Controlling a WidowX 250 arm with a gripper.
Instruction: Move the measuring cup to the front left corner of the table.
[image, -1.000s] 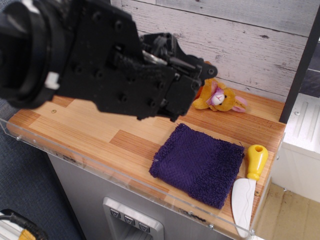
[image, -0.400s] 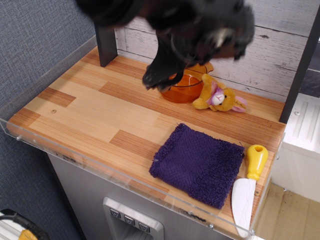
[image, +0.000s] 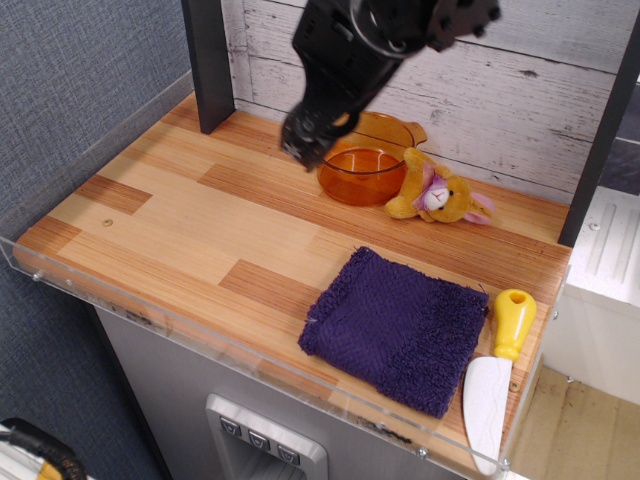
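Measuring cup (image: 363, 172) sits upright at the back of the counter (image: 190, 225), close to the whitewashed plank wall (image: 520, 95). Amber, translucent; pour spout or tab points toward the wall at back right. Yellow plush toy (image: 437, 196) lies just beside the cup on its right, apparently touching the rim.

Black gripper (image: 308, 140) hangs down from the top of the view, tip low over the counter at the cup's left rim. The jaws end at or just in front of that rim; contact cannot be made out. Cup lies immediately right of and slightly behind the tip, not between the jaws. Whether the jaws are spread or closed cannot be told: the tip reads as one dark mass.

Purple cloth (image: 400, 328) lies flat toward the front right, well apart from the cup. Knife (image: 497, 375) with yellow handle and white blade lies along the right edge, beside the cloth. Front left corner of the counter shows bare wood behind the clear acrylic rim (image: 150, 310).
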